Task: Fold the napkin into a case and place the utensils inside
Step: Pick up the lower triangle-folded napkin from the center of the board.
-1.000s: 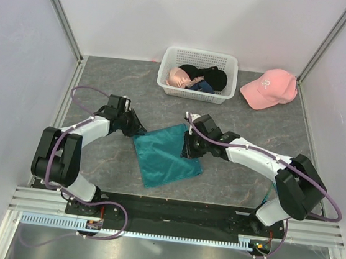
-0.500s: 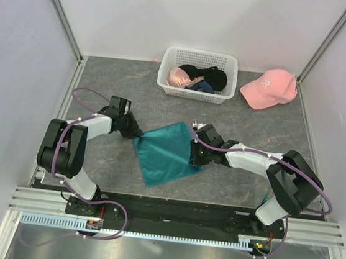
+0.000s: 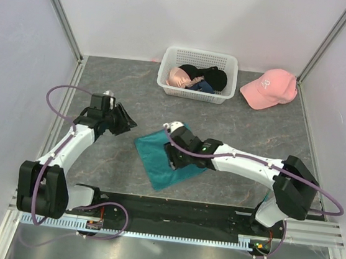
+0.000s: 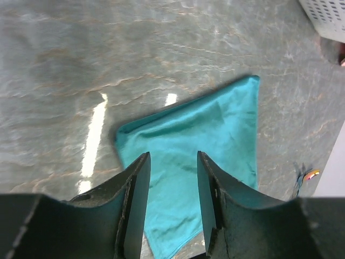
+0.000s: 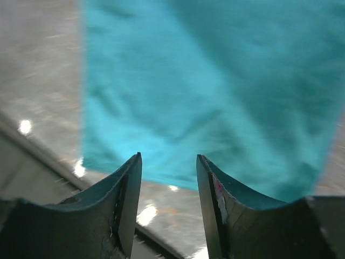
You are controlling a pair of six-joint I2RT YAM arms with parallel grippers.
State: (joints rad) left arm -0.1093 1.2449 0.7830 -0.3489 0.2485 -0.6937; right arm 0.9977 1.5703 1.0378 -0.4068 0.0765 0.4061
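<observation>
The teal-green napkin (image 3: pixel 152 154) lies flat on the grey table as a folded piece; it also shows in the left wrist view (image 4: pixel 215 135) and in the right wrist view (image 5: pixel 215 81). My left gripper (image 3: pixel 124 121) is open and empty, hovering left of the napkin's left corner (image 4: pixel 172 157). My right gripper (image 3: pixel 174 158) is open and empty, low over the napkin near its front edge (image 5: pixel 168 159). Small thin things, one blue and one red-yellow (image 4: pixel 306 175), lie past the napkin at the right edge of the left wrist view. They are hidden in the top view.
A white lattice basket (image 3: pixel 200 53) with black and pink garments stands at the back centre; its corner shows in the left wrist view (image 4: pixel 330 13). A pink cap (image 3: pixel 267 87) lies at the back right. Walls close in both sides.
My right arm has swept left across the napkin, which lies about as wide as before. My left gripper has let go of the left corner and pulled back left.
</observation>
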